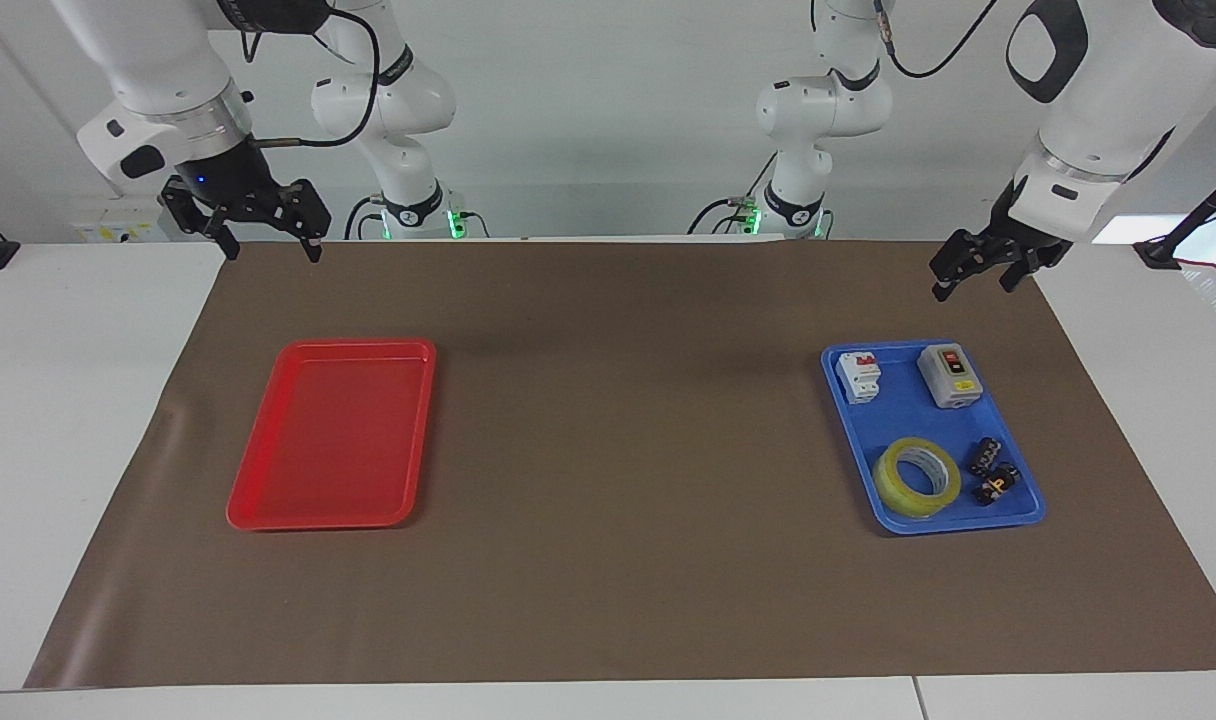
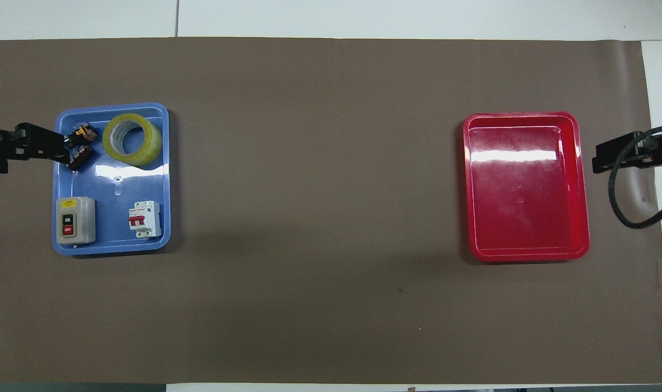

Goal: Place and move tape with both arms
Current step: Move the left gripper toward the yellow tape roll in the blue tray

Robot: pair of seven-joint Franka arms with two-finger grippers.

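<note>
The tape [image 1: 918,477], a yellow translucent roll, lies flat in the blue tray [image 1: 903,410], in the part farther from the robots. It also shows in the overhead view [image 2: 132,139] in the blue tray [image 2: 113,185]. My left gripper [image 1: 973,290] is open and empty, up in the air over the brown mat beside the blue tray. In the overhead view the left gripper [image 2: 48,147] overlaps the tray's edge. My right gripper [image 1: 273,252] is open and empty, raised over the mat's edge at the right arm's end, and shows in the overhead view [image 2: 603,158] beside the red tray.
The blue tray also holds a grey on/off switch box [image 1: 950,375], a white circuit breaker [image 1: 860,377] and small black connector pieces [image 1: 993,470] beside the tape. An empty red tray [image 1: 333,440] lies toward the right arm's end. Two smaller white arms stand at the table's back.
</note>
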